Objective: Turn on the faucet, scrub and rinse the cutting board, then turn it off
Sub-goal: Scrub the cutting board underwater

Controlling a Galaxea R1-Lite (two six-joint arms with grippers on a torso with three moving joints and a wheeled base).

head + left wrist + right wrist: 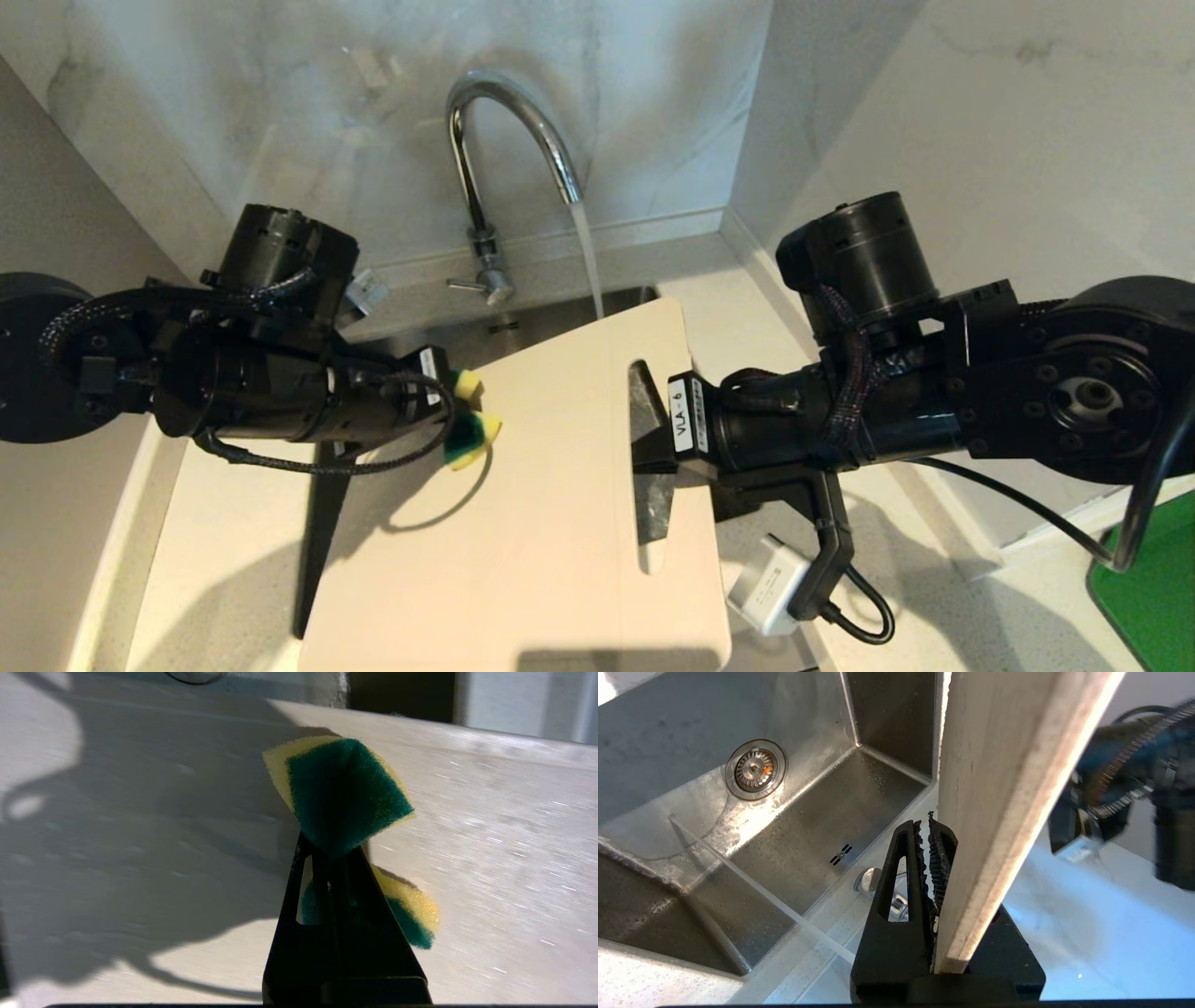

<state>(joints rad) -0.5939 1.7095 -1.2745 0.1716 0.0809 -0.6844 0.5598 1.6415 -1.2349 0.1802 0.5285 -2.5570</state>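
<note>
Water was pouring from the faucet [509, 131] in a steady stream past the far end of the cutting board [541, 485], and the right tool [658, 448] was clamped on the board's edge right at the slot handle, holding it tilted over the sink [794, 826]. Across the board from it, the left tool [334, 858] was squeezed tight on a folded yellow-and-green sponge [343, 793], which hung just off the board's surface near its far left corner. The risk, as I judged it: a wet, thin plastic edge in a narrow pinch could slip or swivel once the sponge pushed down, dropping the board into the sink. Water striking the tilted face could also run toward the right tool and the white device mounted on its arm. One label showed, on the right wrist: "VLA-6" [683, 417].
</note>
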